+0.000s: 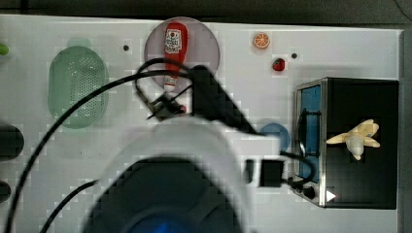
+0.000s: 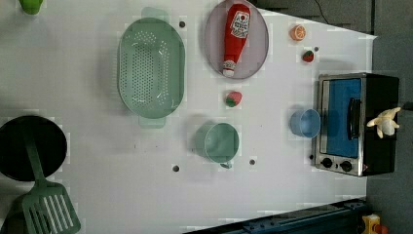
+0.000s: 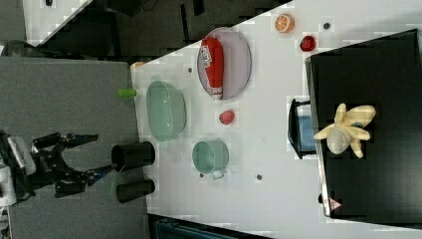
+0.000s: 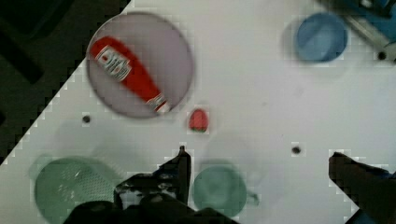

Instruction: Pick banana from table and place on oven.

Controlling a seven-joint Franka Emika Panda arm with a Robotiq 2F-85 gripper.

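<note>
The tool hangs spread and empty; the banana lies well apart on the oven.

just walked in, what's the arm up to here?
Looks like the tail end of a pick-and-place. The banana is lying on the black top of the oven, with nothing holding it. The gripper is open and empty, well away from the oven and off past the table edge in the right view. Everything else on the table looks untouched.
</note>
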